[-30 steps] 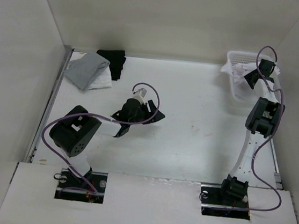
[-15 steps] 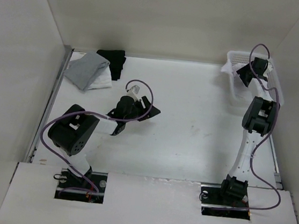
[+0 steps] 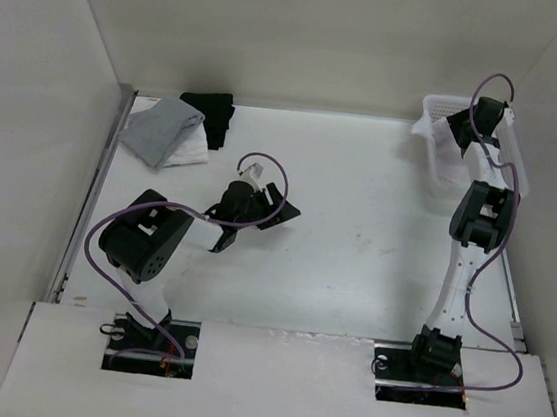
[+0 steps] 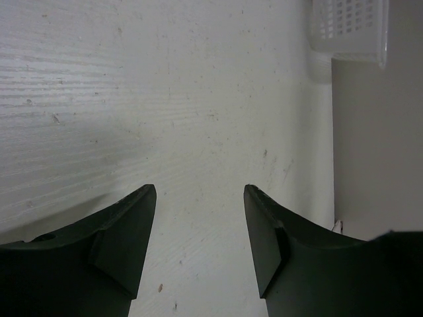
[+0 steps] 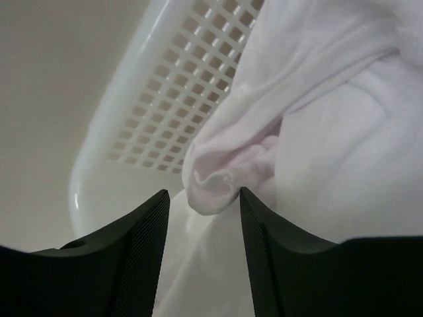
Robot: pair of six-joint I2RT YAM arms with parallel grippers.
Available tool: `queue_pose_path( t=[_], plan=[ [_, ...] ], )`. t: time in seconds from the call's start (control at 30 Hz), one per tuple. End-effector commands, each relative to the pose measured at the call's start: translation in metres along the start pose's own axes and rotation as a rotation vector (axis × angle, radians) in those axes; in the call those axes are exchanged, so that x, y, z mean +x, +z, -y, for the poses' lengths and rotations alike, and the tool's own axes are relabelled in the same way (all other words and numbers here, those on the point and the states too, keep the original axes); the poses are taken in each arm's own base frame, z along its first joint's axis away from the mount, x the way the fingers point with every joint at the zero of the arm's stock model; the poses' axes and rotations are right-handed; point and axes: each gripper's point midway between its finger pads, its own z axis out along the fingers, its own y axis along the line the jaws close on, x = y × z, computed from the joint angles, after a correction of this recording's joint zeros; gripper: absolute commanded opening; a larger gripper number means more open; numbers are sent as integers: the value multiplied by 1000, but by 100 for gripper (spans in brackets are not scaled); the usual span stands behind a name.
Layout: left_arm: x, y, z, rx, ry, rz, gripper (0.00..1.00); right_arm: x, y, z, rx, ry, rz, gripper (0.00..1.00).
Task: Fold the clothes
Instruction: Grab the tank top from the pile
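The clothes (image 5: 317, 119) are a soft white top, bunched in the white mesh basket (image 5: 178, 86) at the table's far right. One part hangs over the basket's left rim (image 3: 426, 132). My right gripper (image 5: 204, 193) reaches down into the basket (image 3: 518, 167) and is open. A rolled fold of the fabric sits just past its fingertips, against the right finger (image 5: 264, 231). From above, the right gripper (image 3: 462, 131) is over the basket's middle. My left gripper (image 4: 199, 188) is open and empty, low over bare table left of centre (image 3: 258, 209).
A folded grey garment (image 3: 161, 131) lies on a white one at the far left corner, with a black garment (image 3: 214, 116) behind it. The side walls stand close to the table. The left wrist view shows the basket (image 4: 347, 30) far ahead at the upper right.
My right gripper has moved a little farther back and higher in the basket, at the white fabric. The left arm has pulled back slightly, its gripper still open.
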Motion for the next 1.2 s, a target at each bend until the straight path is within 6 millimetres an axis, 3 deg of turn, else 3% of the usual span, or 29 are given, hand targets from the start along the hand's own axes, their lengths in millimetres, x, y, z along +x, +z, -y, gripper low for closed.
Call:
queue_pose_path(
  t=[0.0, 0.1, 0.27, 0.37, 0.43, 0.47, 0.53, 0.63, 0.67, 0.7, 0.77, 0.83, 0.87, 0.9, 0.93, 1.0, 1.1, 1.17],
  plan=[
    [-16, 5, 25, 80, 6, 39, 54, -14, 16, -3, -28, 69, 58, 41],
    [-19, 4, 24, 80, 4, 46, 54, -6, 22, -2, -30, 78, 35, 40],
    [-23, 2, 23, 77, -1, 56, 54, 7, 23, 7, -11, 82, 3, 48],
    [-23, 4, 22, 75, -2, 55, 54, 0, 20, 4, -23, 85, 10, 24],
    [-24, 4, 23, 78, -2, 57, 54, -11, 11, -10, -82, 103, 28, 5],
    [-25, 3, 24, 80, -2, 58, 54, -16, 7, -17, -111, 112, 39, 3],
    [-25, 3, 25, 82, -1, 60, 54, -43, -20, -47, -234, 150, 108, 1],
    [-26, 1, 27, 87, 1, 63, 53, -104, -96, -110, -462, 181, 250, 1],
    [-27, 0, 29, 90, 2, 65, 53, -113, -109, -118, -491, 180, 269, 1],
    [-29, -3, 33, 99, 5, 73, 53, -140, -163, -149, -592, 167, 330, 1],
    [-35, -6, 39, 114, 9, 87, 53, -156, -209, -170, -664, 149, 374, 1],
    [-41, -11, 46, 130, 14, 104, 53, -172, -268, -192, -757, 121, 425, 1],
    [-45, -15, 51, 141, 17, 115, 53, -174, -298, -204, -808, 103, 439, 1],
    [-54, -24, 57, 153, 24, 147, 53, -168, -355, -230, -909, 63, 439, 1],
    [-57, -27, 60, 159, 28, 157, 53, -168, -364, -234, -924, 58, 439, 1],
    [-64, -36, 64, 163, 31, 191, 53, -158, -418, -256, -1018, 17, 438, 2],
    [-80, -57, 68, 158, 31, 265, 53, -137, -537, -292, -1219, -80, 457, 2],
    [-88, -69, 70, 153, 31, 304, 53, -127, -595, -303, -1310, -126, 472, 3]
  ],
)
